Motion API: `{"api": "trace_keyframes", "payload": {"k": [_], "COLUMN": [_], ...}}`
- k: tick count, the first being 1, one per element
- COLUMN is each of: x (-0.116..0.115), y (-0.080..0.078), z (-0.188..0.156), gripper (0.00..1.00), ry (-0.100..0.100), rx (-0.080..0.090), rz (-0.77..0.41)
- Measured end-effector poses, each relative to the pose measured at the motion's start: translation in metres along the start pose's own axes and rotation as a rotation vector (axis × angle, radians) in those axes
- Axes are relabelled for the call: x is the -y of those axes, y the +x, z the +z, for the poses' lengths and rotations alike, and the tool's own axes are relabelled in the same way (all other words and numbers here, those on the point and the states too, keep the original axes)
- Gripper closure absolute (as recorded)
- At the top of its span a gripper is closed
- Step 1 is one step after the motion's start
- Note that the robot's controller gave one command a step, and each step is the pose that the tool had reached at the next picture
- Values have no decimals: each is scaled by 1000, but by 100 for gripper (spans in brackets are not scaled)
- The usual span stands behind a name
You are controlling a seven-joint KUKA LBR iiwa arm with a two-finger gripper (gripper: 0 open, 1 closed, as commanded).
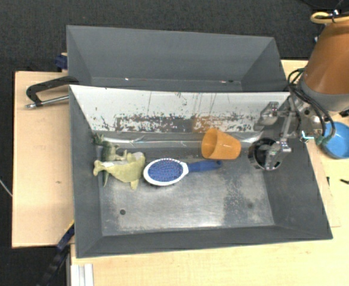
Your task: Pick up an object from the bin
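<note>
the hand [269, 152] hangs at the 3 o'clock side of the bin [222, 210]; open or closed, i cannot tell. the orange cup [221, 144] lies tipped over just at its 9 o'clock and could roll away if nudged

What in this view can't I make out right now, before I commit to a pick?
- Camera view: the floor of the bin beneath the claw, hidden by the claw and its wrist.
- Camera view: whether the blue brush touches the orange cup; the cup overlaps the end of its handle.
- Camera view: what the pale green toy is; too small.
- Camera view: the arm, cut off by the right edge.
</note>
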State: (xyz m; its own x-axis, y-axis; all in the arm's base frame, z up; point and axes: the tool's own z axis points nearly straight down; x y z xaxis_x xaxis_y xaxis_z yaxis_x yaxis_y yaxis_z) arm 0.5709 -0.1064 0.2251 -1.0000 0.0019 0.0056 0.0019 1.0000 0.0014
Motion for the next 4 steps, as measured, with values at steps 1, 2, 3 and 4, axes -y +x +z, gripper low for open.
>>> {"api": "trace_keyframes", "payload": {"k": [1, 2, 3, 4], "x": [-144, -131, -128, -131], "y": [-30, -30, -29, -16], "z": [82, 147, 147, 14], "gripper": [0, 0, 100, 100], "ry": [-3, -7, -1, 5], "rx": [3, 1, -6, 19], "rz": [-193, -380, -381, -564]}}
